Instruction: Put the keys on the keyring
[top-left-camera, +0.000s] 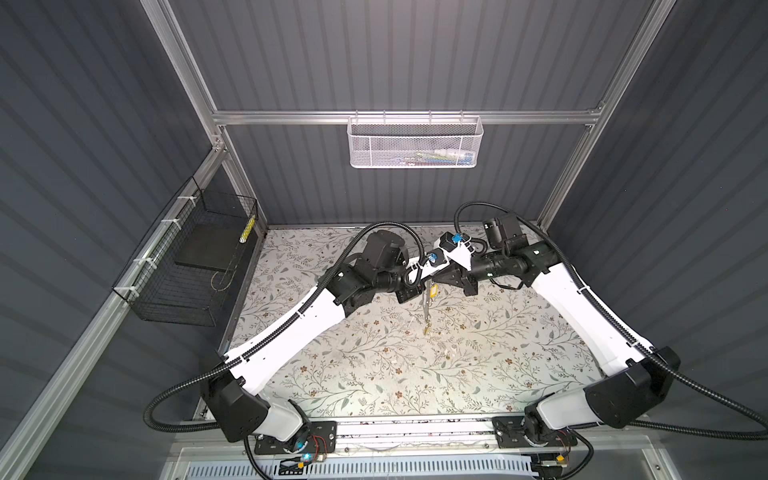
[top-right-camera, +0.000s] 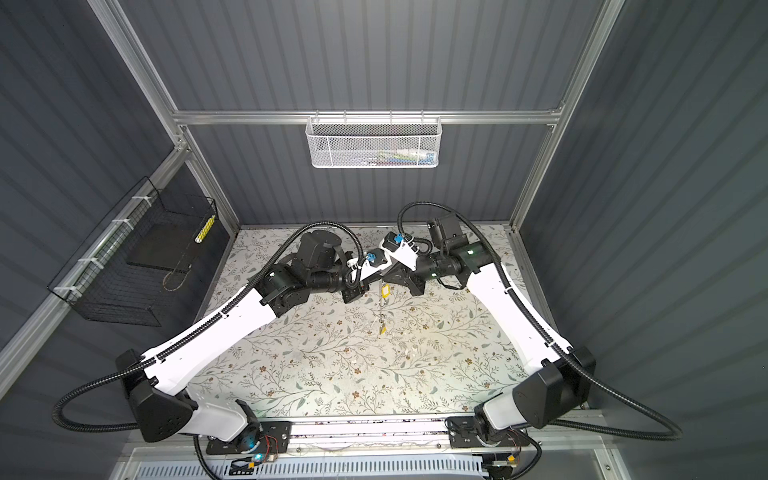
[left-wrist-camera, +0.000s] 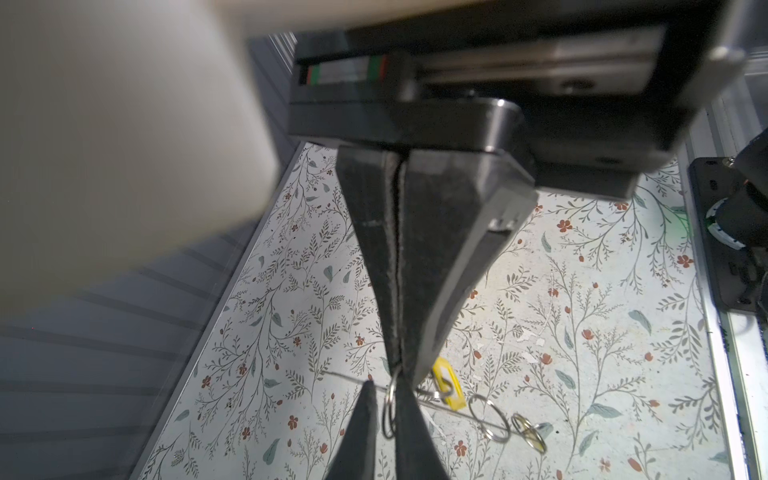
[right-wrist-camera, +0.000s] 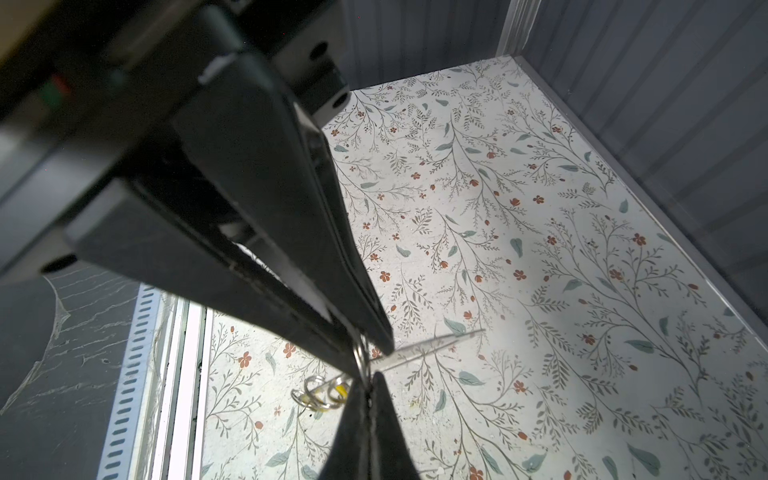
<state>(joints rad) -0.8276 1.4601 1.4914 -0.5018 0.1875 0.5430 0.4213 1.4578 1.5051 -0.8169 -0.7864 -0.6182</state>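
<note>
— Over the middle of the floral surface (top-left-camera: 374, 374), what is largest?

— The two arms. In both top views the left arm (top-left-camera: 291, 332) and the right arm (top-left-camera: 582, 307) reach in from the near corners. They meet tip to tip above the far half of the surface.

— And the fingers?

— The right fingers (left-wrist-camera: 415, 270) are pressed flat together with only a dark seam between them. Their tip is clamped on a small silvery ring (left-wrist-camera: 390, 388). The left fingers (left-wrist-camera: 361, 428) stand a narrow gap apart, and that same ring sits in the gap. Whether they pinch it I cannot tell.

— Where are the keys?

— The keys (top-right-camera: 385, 291) hang just beside the meeting tips. In both top views the upper yellow tag (top-left-camera: 435, 288) sits right at the fingers. A thin silvery string runs from it toward the near edge and ends at the lower yellow tag (top-left-camera: 427, 330). Whether that lower end touches the surface I cannot tell.

— Closer up?

— In the left wrist view a yellow tag sits just beside the right fingers, with further silvery rings (left-wrist-camera: 528, 432) beyond it. They seem strung on a thin wire (left-wrist-camera: 345, 376), whose end sticks out on the other side of the fingers.

— And the keyring?

— Which of these pieces it is, I cannot tell.
</note>
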